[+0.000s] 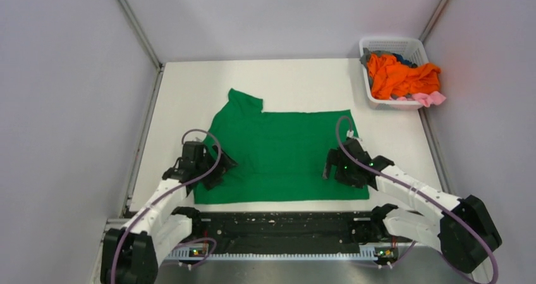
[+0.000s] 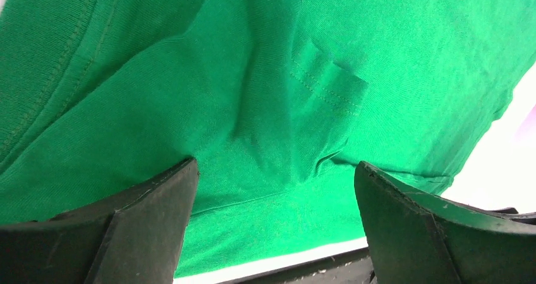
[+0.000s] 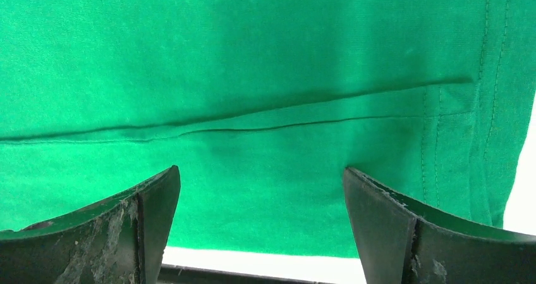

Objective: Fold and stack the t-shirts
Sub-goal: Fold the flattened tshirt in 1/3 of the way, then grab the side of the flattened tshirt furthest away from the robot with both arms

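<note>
Evidently poised to pinch for a fold, the left gripper (image 2: 275, 170) and right gripper (image 3: 259, 173) hover, jaws spread wide and holding nothing, over the near edge of the green t-shirt (image 1: 281, 151) lying flat mid-table (image 1: 303, 81), while the other t-shirts (image 1: 401, 75) sit heaped in the basket (image 1: 392, 43).

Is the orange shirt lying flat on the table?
No, the orange t-shirt sits bunched in the white basket at the far right corner.
</note>
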